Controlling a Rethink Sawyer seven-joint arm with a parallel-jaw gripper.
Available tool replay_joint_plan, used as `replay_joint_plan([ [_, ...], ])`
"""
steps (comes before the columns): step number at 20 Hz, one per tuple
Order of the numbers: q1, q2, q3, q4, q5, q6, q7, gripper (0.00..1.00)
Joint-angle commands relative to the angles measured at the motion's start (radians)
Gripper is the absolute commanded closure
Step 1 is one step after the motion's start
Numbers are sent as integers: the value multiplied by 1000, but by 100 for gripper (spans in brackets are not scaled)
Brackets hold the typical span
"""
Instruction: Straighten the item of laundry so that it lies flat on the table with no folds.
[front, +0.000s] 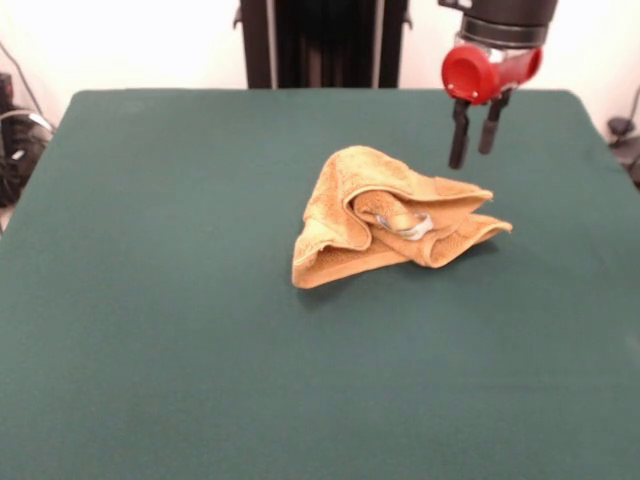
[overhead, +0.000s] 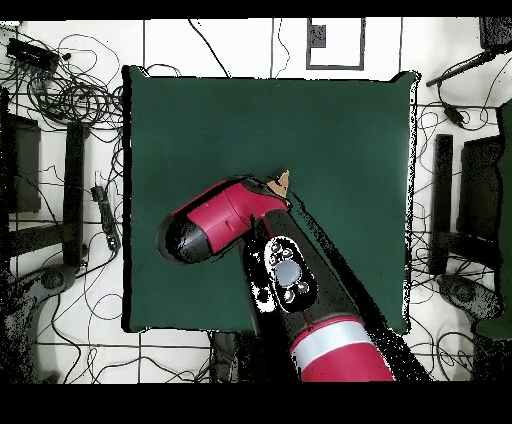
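The item of laundry (front: 390, 215), a golden-orange towel, lies crumpled in a folded heap a little right of the middle of the green table (front: 150, 300). A small grey tag (front: 415, 225) shows among its folds. My gripper (front: 472, 156) hangs above the table just behind the towel's right end, clear of the cloth, open with nothing between its black fingers. From overhead the red arm (overhead: 215, 225) hides nearly all of the towel; only one orange corner (overhead: 282, 182) sticks out beyond it on the table (overhead: 340, 130).
Tangled cables (overhead: 70, 90) and black stands (overhead: 440, 200) lie on the floor around the table in the overhead view. More cables (front: 15, 140) sit off the table's left edge in the front view.
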Motion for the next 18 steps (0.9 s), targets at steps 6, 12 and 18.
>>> replay_joint_plan([
  [6, 21, 36, 91, 68, -45, 49, -171, 0],
  [12, 43, 106, 54, 62, -64, 7, -97, 0],
  [18, 43, 141, 46, 59, -65, 2, -90, 0],
])
